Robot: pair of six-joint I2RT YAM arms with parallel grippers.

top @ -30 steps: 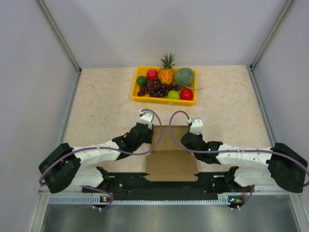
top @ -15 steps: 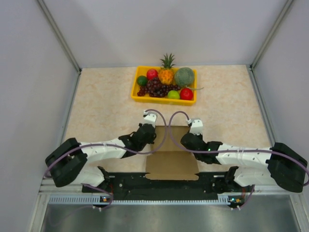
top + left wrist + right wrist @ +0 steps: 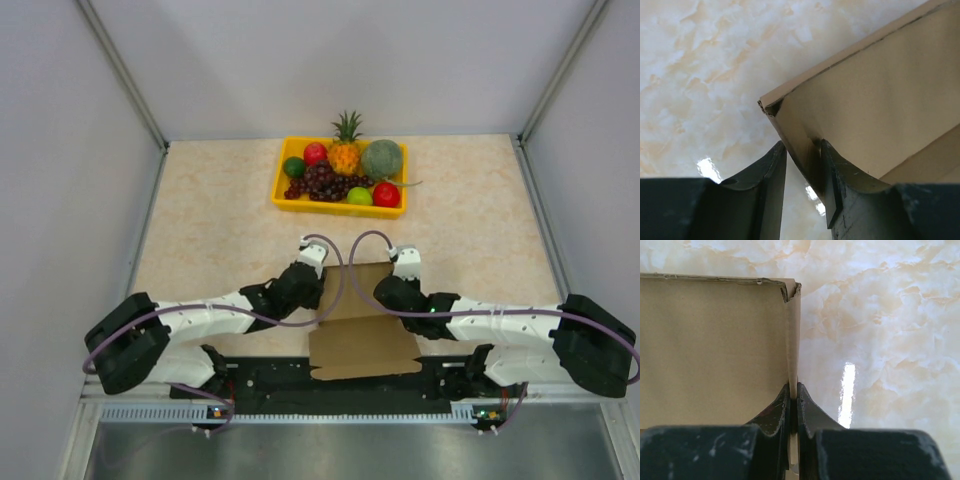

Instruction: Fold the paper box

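Desk: a pale, marble-patterned surface is seen, enclosed by plain walls on three sides.
Left arm: it is stretched from its base at the near left towards the middle of the desk, where the left side of the box is met.
Right arm: it is stretched from the near right towards the box's right side.
Paper box: brown cardboard, partly folded, is placed at the near middle of the desk, between the two arms and well apart from the tray. A near panel is laid flat and slightly skewed; a thin side wall is stood upright at the far right corner.
Tray: a yellow tray is set at the far middle of the desk and is filled with fruit.
Left gripper: the jaws are held partly apart around a corner wall of the box. One finger is touched by the cardboard, and bare desk is seen between the other finger and the wall.
Right gripper: the jaws are pinched tight on the upright edge of the box's wall.
Fruit: a pineapple, a green melon and dark grapes are seen among the pieces.
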